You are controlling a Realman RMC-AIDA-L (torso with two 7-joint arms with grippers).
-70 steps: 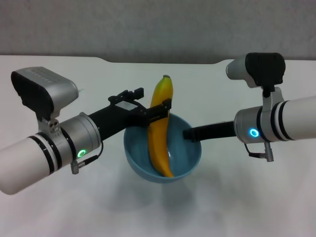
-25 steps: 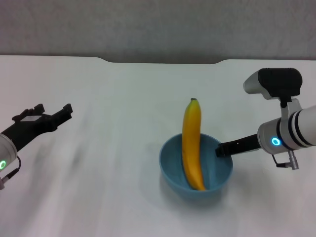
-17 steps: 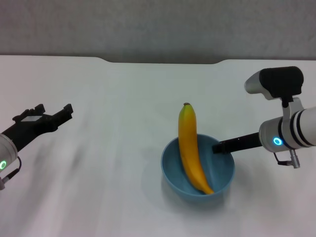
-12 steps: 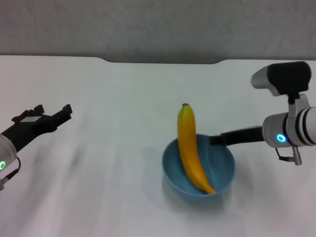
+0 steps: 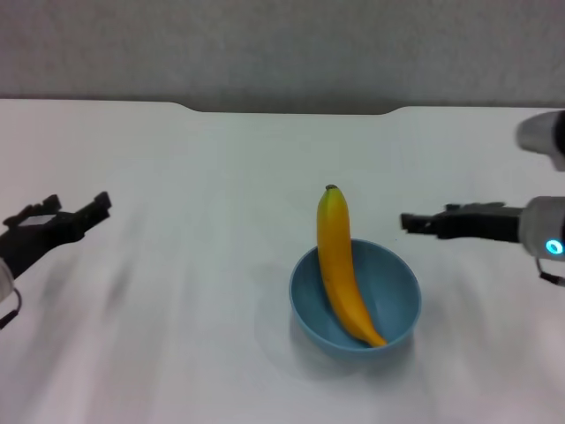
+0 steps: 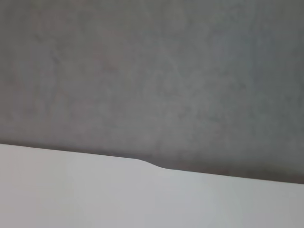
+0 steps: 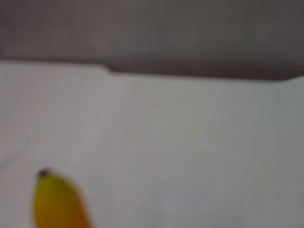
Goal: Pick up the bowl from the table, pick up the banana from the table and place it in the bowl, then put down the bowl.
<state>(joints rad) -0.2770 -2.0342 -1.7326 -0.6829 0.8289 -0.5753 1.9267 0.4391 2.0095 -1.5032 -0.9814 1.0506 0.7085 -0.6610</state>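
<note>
The light-blue bowl (image 5: 393, 296) sits on the white table (image 5: 203, 168), right of centre. The yellow banana (image 5: 339, 265) lies in it, its stem tip jutting over the far rim. The banana's tip also shows in the right wrist view (image 7: 57, 202). My right gripper (image 5: 408, 222) is open and empty, apart from the bowl, just beyond its right rim. My left gripper (image 5: 78, 208) is open and empty at the far left, well away from the bowl.
The table's far edge has a shallow notch (image 5: 291, 109) in front of a grey wall. The left wrist view shows only the table (image 6: 95, 194) and the wall.
My right gripper has let go of the bowl's rim and drawn back to the right. The bowl with the banana stays on the table. My left gripper has moved from above the bowl to the far left.
</note>
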